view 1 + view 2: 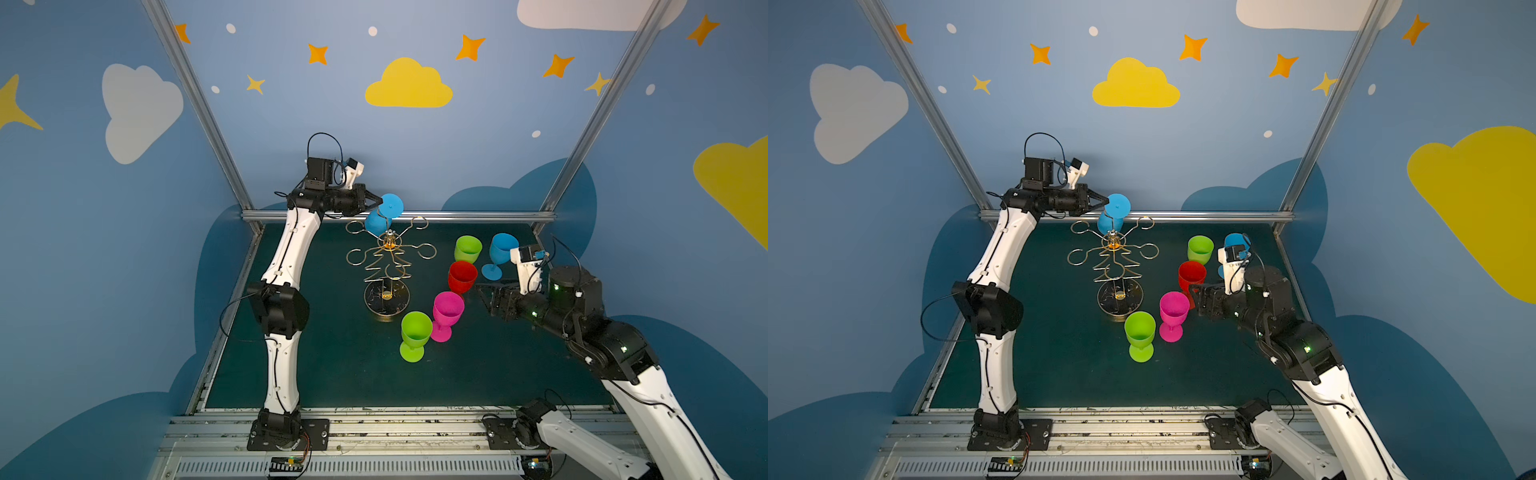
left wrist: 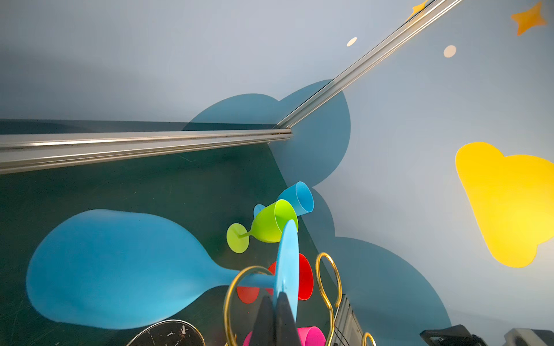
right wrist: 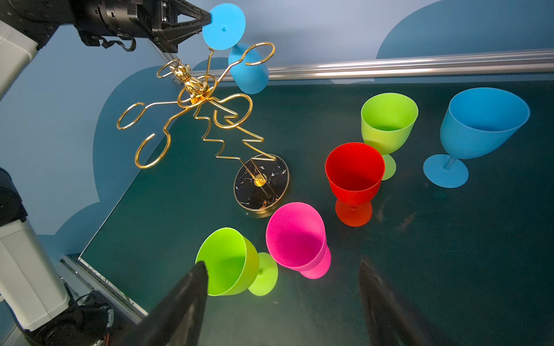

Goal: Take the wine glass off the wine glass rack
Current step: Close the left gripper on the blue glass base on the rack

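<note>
At the far side of the rack [image 1: 388, 257] the glass [image 1: 392, 206] hangs bowl-down, stem caught in a wire loop – hence the left gripper [image 1: 380, 202] pinches the edge of its foot, the one part clear above the wire. Freeing it, I judge, means sliding the stem out through the loop's gap, past neighbouring loops. Right gripper [image 3: 283, 263], jaws spread, hovers low near five other glasses [image 1: 462, 276] – none beneath the hanging one

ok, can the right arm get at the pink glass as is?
Probably yes: right gripper is open, the pink glass stands upright just ahead of its fingers, nothing between. The near green glass crowds one side.
</note>
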